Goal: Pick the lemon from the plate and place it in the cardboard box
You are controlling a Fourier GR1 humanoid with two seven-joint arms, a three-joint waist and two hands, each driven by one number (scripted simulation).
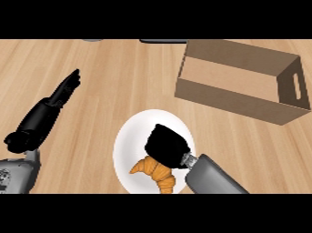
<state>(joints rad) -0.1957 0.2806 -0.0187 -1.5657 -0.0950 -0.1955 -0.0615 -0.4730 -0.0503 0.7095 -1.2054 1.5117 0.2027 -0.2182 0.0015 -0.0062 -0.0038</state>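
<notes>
Over white plate (134,134), right hand (166,146) poised just beside croissant (157,172); open or closed, cannot tell. Far left, left hand (65,88) flat, fingers straight, empty. Cardboard box (228,98) upper right.

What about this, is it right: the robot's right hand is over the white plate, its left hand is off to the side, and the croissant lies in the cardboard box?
Not quite. The head view shows the croissant on the white plate, beside the right hand, not in the cardboard box. The rest is right: the left hand is off to the side.
</notes>
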